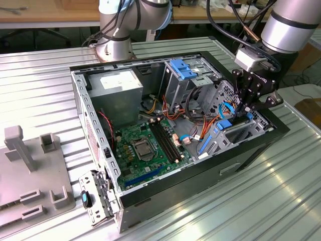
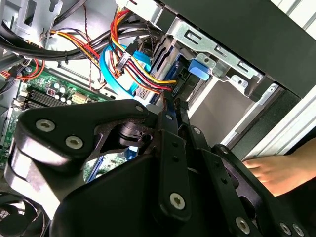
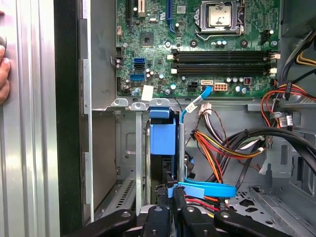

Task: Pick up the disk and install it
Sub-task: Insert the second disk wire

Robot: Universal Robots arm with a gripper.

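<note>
Gripper [image 1: 249, 106] closed on the blue-framed disk [image 3: 163, 139], standing edgewise in the computer case's [image 1: 251, 145] drive bay; no legible labels.

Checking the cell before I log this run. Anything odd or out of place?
Yes: a person's hand rests by the open computer case, well away from the gripper, which is down at the disk in its bay.

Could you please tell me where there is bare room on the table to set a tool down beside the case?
In the exterior view, the ribbed table is bare on the view's left of the case, above the grey fixture, and along the near edge toward the right. It is crowded inside the case, where the claw sits among cables at the disk.
</note>
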